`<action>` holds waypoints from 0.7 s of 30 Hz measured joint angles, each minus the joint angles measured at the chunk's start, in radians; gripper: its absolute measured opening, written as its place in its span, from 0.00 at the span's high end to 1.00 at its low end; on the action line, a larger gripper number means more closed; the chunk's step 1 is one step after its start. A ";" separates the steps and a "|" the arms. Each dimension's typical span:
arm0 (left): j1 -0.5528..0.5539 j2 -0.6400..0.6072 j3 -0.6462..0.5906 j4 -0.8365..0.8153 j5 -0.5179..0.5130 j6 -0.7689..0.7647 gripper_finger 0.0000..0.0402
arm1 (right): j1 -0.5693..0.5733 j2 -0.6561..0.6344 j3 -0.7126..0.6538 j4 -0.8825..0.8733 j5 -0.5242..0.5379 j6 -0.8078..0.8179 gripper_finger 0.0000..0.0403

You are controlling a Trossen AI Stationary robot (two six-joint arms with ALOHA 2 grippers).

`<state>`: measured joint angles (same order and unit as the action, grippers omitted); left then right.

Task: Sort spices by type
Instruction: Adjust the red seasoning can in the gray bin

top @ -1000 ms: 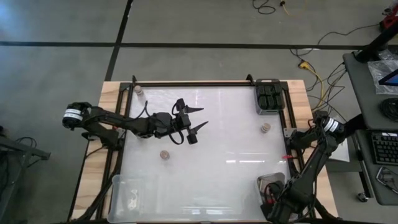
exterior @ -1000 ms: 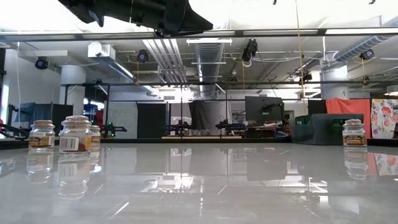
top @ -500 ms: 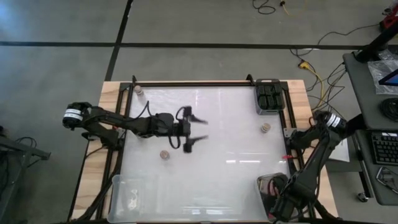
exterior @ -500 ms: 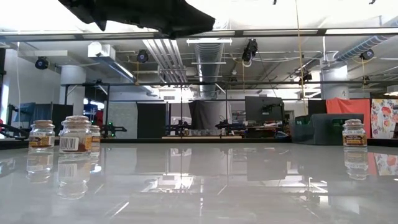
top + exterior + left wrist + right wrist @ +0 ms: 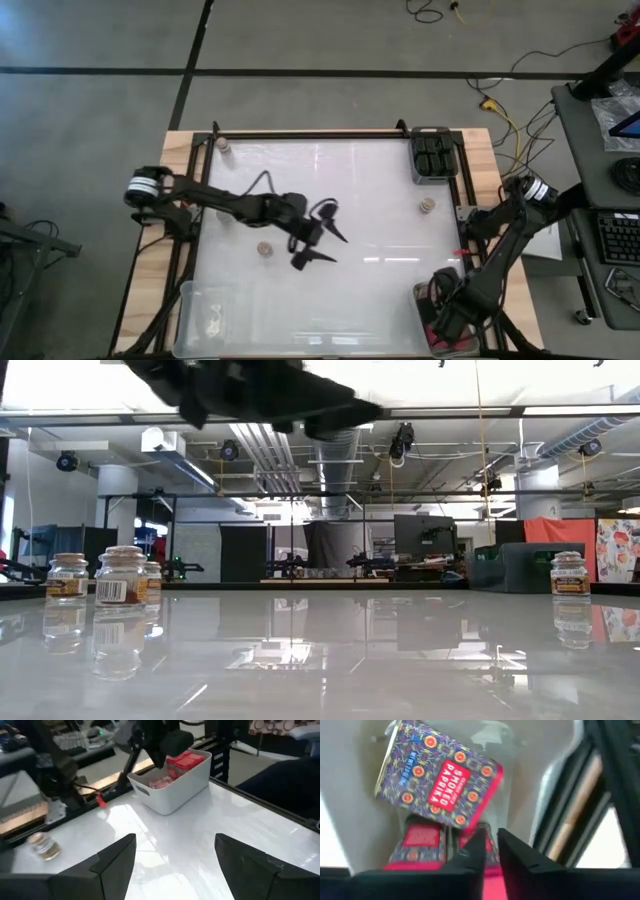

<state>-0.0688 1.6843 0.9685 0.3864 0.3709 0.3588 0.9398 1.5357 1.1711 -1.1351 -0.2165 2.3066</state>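
High: left pincer [image 5: 322,238] spread wide over mid worktop [image 5: 380,200], nothing in it; tan-lid jar [image 5: 264,247] just beside.

Low: jars [image 5: 120,586] stand on the left.

R wrist: right pincer [image 5: 490,851] nearly closed, empty, above paprika tins [image 5: 437,781] in bin [image 5: 172,795].

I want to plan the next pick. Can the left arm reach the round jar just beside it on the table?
Probably yes: the left gripper hangs open just beside the round jar, with only bare table between them.
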 joint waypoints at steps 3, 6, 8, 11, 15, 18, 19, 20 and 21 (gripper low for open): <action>-0.009 0.085 0.102 -0.069 0.014 0.000 0.36 | -0.006 -0.015 -0.045 0.044 0.000 -0.002 0.97; -0.020 0.153 0.196 -0.119 0.013 -0.001 0.36 | -0.004 -0.029 -0.067 0.048 0.000 -0.003 0.97; -0.034 0.189 0.242 -0.124 0.003 -0.001 0.36 | -0.001 -0.037 -0.081 0.055 -0.003 -0.008 0.97; -0.060 0.233 0.287 -0.146 -0.018 0.001 0.36 | 0.000 -0.043 -0.107 0.064 -0.002 -0.023 0.97; -0.089 0.255 0.313 -0.159 -0.063 0.002 0.36 | 0.000 -0.043 -0.161 0.156 -0.017 -0.068 0.97; -0.111 0.255 0.313 -0.153 -0.106 -0.010 0.36 | 0.000 -0.043 -0.195 0.202 -0.049 -0.089 0.97; -0.119 0.255 0.313 -0.151 -0.133 -0.019 0.36 | 0.000 -0.043 -0.200 0.203 -0.049 -0.089 0.97; -0.128 0.255 0.313 -0.148 -0.164 -0.027 0.36 | 0.000 -0.043 -0.202 0.205 -0.050 -0.092 0.97; -0.136 0.255 0.312 -0.143 -0.191 -0.029 0.36 | 0.000 -0.043 -0.202 0.207 -0.046 -0.098 0.97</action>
<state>-0.2045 1.9392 1.2808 0.2435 0.1800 0.3297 0.9401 1.4925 0.9691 -0.9277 -0.2628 2.2087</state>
